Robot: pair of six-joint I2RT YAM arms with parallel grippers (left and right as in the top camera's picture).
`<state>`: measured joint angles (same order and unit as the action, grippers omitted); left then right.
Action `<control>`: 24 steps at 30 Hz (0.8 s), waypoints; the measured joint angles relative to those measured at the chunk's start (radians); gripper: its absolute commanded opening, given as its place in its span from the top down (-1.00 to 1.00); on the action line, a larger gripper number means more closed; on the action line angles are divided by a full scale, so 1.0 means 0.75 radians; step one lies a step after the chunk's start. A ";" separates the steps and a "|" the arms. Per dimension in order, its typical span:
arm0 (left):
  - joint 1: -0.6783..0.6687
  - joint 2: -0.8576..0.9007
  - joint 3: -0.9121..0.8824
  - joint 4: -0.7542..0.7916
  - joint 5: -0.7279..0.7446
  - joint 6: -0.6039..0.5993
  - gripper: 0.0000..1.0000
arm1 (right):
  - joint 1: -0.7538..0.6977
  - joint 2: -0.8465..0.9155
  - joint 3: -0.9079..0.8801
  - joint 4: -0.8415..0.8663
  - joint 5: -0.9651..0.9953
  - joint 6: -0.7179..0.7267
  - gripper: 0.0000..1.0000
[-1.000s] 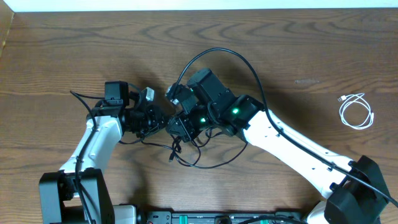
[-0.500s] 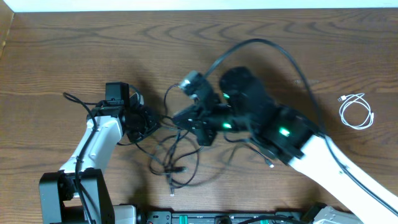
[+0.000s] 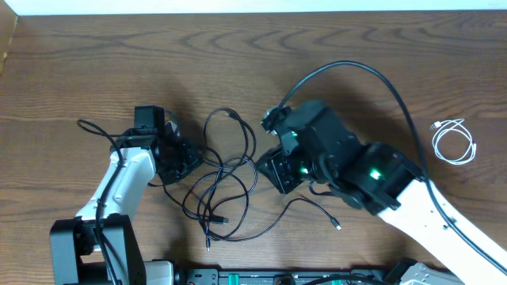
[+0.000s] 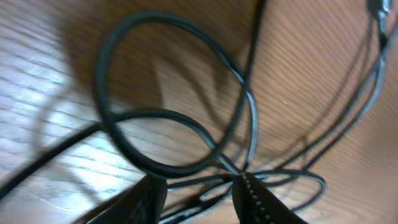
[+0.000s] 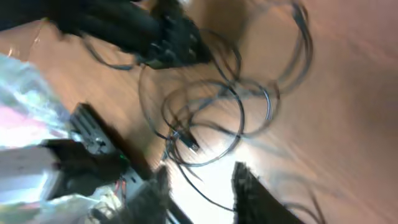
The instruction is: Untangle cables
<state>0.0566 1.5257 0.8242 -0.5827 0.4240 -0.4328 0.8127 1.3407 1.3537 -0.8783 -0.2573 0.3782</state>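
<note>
At the left of the overhead frame, the left gripper (image 4: 200, 183) is sitting low on the wooden table (image 3: 79, 63), right at the left edge of the black cable tangle (image 3: 222, 186). In its wrist view the two fingers are standing apart, with thin strands of the tangle running through the gap between them. They are not pressed onto a strand, so the gripper seems to be straddling the cable rather than pinching it. This looks like a position for anchoring that side while the other arm works.

The tangle is spreading over the middle of the frame, between the two grippers. Several overlapping loops are lying flat on the wood. One round loop is reaching toward the upper middle, and a long loop is sagging toward the lower edge. Lying loose like this, the crossings are showing plainly, which should make it easier to choose a strand.

Right of the tangle, the right gripper (image 5: 200, 174) is hovering just beside the loops. Its wrist view is blurred, but the fingers are showing spread, with nothing between them. It is probably free to pick the next strand.

One loose end with a small plug (image 3: 337, 226) is trailing toward the lower right, clear of the loops.

At the far right of the frame, a white cable coil (image 3: 454, 142) is lying well apart from everything else.
</note>
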 measured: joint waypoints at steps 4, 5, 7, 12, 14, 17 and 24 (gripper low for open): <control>0.000 0.000 0.000 0.001 0.083 0.075 0.10 | 0.000 0.097 -0.001 -0.034 0.036 0.025 -0.07; 0.000 0.000 0.000 0.003 0.102 0.091 0.08 | 0.000 0.128 -0.001 -0.038 0.041 0.032 -0.08; 0.000 0.000 0.000 0.007 0.133 0.120 0.08 | 0.000 0.194 -0.001 -0.046 0.051 0.042 -0.07; 0.000 0.000 0.000 0.025 0.162 0.145 0.07 | 0.000 0.365 -0.001 -0.042 0.062 0.068 -0.04; -0.001 0.000 0.000 0.032 0.166 0.151 0.07 | 0.000 0.440 -0.001 -0.017 0.065 0.074 0.03; -0.005 0.000 0.000 0.041 0.159 0.152 0.07 | 0.000 0.532 -0.001 0.020 0.066 0.083 0.06; -0.105 0.000 0.000 0.071 0.040 0.097 0.06 | 0.000 0.714 -0.001 0.127 0.089 0.084 0.04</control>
<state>-0.0219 1.5257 0.8242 -0.5293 0.4541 -0.3599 0.8127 1.8759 1.3533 -0.7830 -0.1909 0.4416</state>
